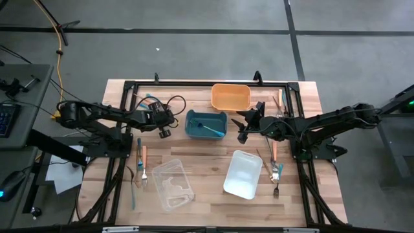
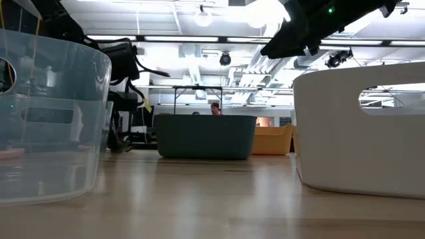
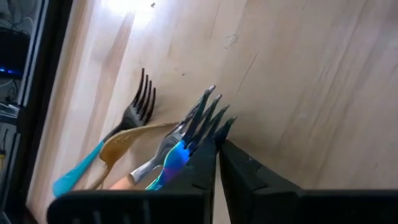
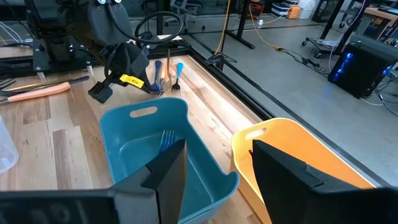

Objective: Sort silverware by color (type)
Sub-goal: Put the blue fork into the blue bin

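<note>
Several forks (image 3: 202, 118) beside shut left claw (image 3: 217, 146).

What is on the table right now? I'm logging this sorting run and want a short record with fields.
Bins: teal-blue plastic bin; orange plastic bin; white plastic bin; clear plastic bin
Teal bin contents: teal-handled utensil
Loose silverware: left of clear bin; more right of white bin
Left gripper: shut, beside clustered forks
Right gripper: open, above teal and orange bins
</note>
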`<state>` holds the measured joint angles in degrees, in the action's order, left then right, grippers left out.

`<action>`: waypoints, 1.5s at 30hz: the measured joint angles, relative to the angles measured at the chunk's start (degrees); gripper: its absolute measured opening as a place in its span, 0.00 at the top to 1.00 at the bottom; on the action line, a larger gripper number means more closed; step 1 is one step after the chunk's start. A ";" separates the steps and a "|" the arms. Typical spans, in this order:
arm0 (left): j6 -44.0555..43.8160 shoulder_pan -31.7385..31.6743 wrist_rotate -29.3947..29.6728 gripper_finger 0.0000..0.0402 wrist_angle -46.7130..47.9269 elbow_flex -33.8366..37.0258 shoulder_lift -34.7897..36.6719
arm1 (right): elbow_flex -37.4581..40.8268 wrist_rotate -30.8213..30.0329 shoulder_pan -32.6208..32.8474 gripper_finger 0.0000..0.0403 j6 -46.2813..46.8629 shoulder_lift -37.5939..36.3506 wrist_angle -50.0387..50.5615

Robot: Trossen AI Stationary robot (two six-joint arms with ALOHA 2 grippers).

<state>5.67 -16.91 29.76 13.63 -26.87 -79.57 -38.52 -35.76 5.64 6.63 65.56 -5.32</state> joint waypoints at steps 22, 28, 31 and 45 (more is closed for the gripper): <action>-1.11 0.26 -4.31 1.00 5.08 0.00 17.22 | 0.00 -0.01 -0.01 0.56 0.00 0.00 -0.02; -1.59 1.78 -6.33 1.00 5.25 -1.89 25.25 | -0.01 -0.01 0.01 0.56 0.45 0.00 -0.02; -1.23 3.15 -6.80 1.00 4.23 -4.51 28.62 | 0.00 -0.01 -0.01 0.56 1.03 0.00 -0.04; 2.97 10.52 -12.08 1.00 -7.30 -11.43 34.48 | -0.01 -0.01 0.01 0.56 1.05 0.02 -0.04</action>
<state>8.64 -6.38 17.67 6.34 -38.30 -45.09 -38.54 -35.77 5.65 7.68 65.58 -5.36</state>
